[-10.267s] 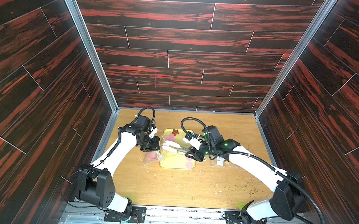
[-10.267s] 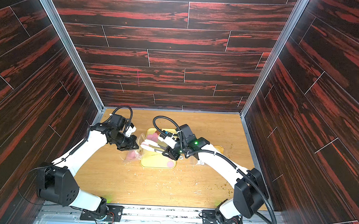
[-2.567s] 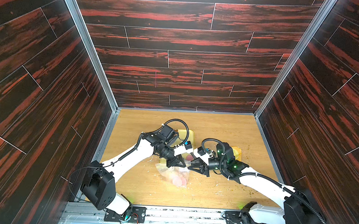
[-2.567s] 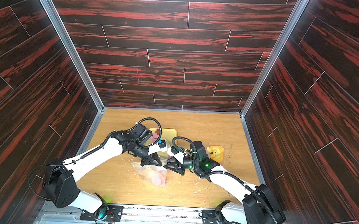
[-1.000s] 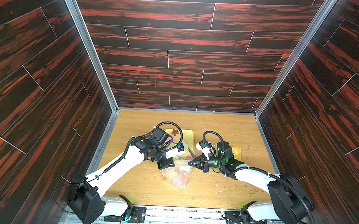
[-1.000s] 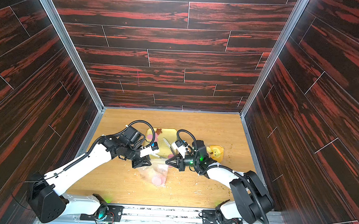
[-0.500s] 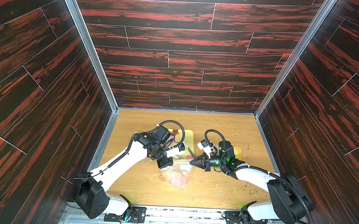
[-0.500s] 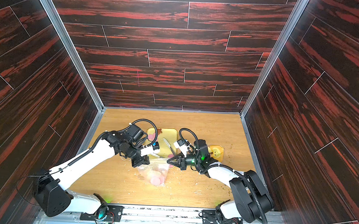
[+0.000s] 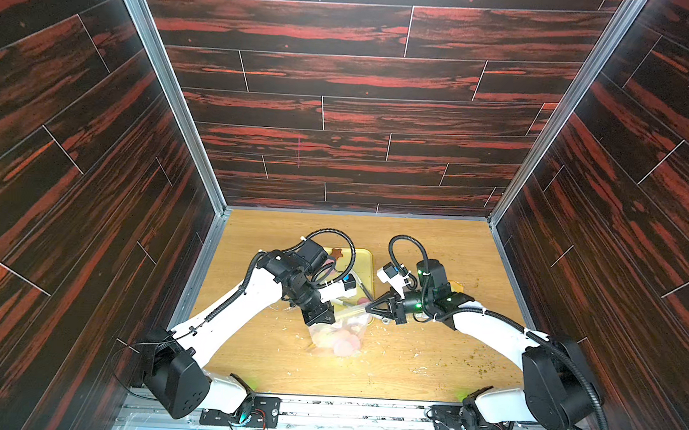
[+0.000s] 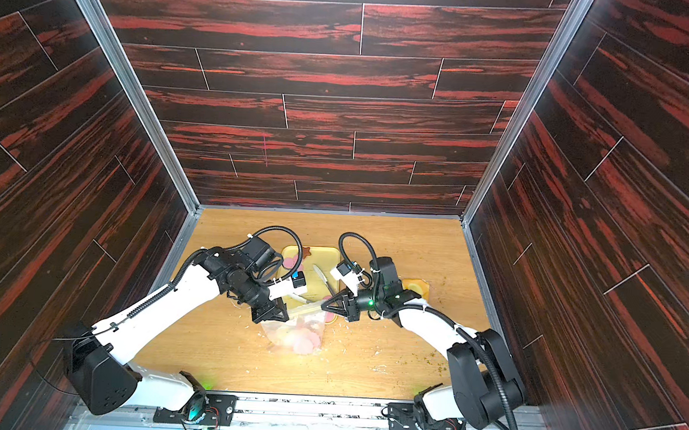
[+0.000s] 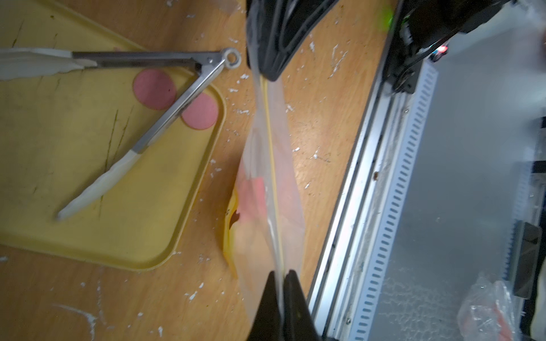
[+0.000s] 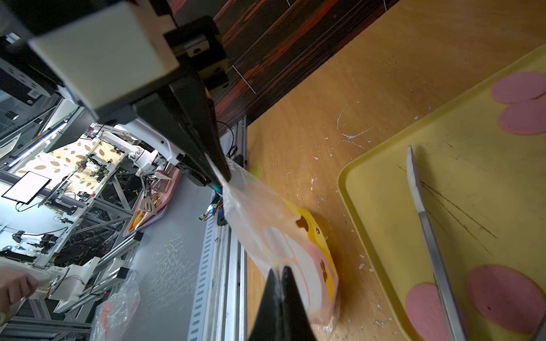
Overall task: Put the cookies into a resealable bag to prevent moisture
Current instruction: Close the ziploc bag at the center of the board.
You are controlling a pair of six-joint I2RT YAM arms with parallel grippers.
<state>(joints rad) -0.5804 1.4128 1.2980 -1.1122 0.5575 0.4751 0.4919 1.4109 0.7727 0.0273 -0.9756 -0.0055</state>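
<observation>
Pink round cookies (image 9: 344,344) lie heaped in the belly of a clear resealable bag (image 9: 322,341), which sags onto the wooden counter (image 9: 270,357) just in front of a yellow tray (image 9: 368,266). The bag's top edge is stretched taut between two hands. The left hand (image 9: 320,319) is pinched closed on one end, and the right hand (image 9: 367,306) is pinched closed on the opposite end. The step appears to be sealing the zip strip. To do it well, the strip should be kept straight and level under gentle tension while one hand slides along it, pressing the two sides together. The bag's base is best left on the counter so the cookies do not shift or crack. A hard pull could drag the thin film out of a grip. The left wrist view shows what the top views do not make plain: a yellow zip line (image 11: 273,177) running straight from hand to hand. It also shows two loose discs (image 11: 154,89) on the tray under metal tongs (image 11: 183,97). Only the top views show a brown star cookie (image 9: 336,252) at the tray's far end, so the task looks unfinished
</observation>
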